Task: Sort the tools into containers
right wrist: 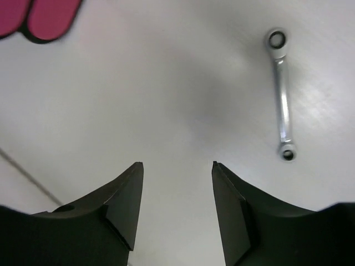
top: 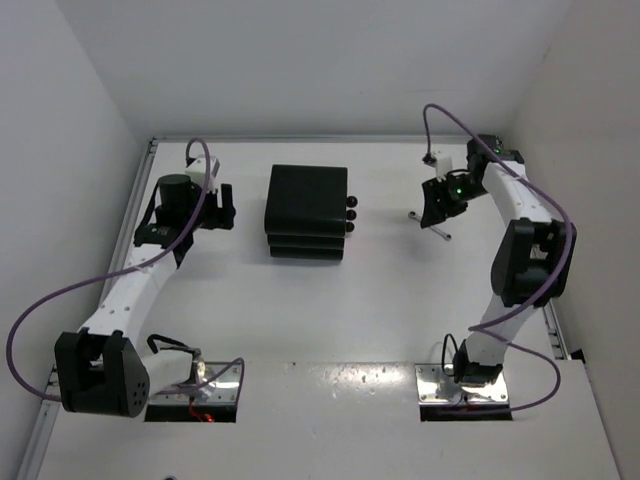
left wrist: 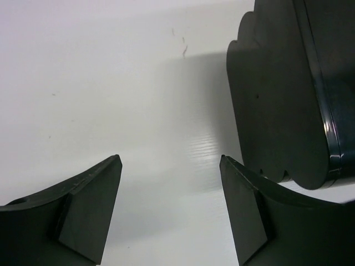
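The containers are one black drawer unit (top: 306, 212) at mid-table, with three round black knobs (top: 351, 214) facing right. Its pink drawer fronts (right wrist: 44, 16) peek into the right wrist view's top left corner. A slim silver wrench (right wrist: 282, 94) lies flat on the white table, partly under my right gripper (top: 435, 205) in the top view, where only its ends (top: 438, 232) show. My right gripper (right wrist: 177, 164) is open and empty, the wrench up and to its right. My left gripper (left wrist: 171, 160) is open and empty, just left of the unit's black back (left wrist: 288, 94). No other tools are in view.
White walls close in the table at the back and on both sides. A metal rail (top: 140, 190) runs along the left edge. Purple cables (top: 60, 300) loop off both arms. The arm bases sit on metal plates (top: 440, 382) at the near edge.
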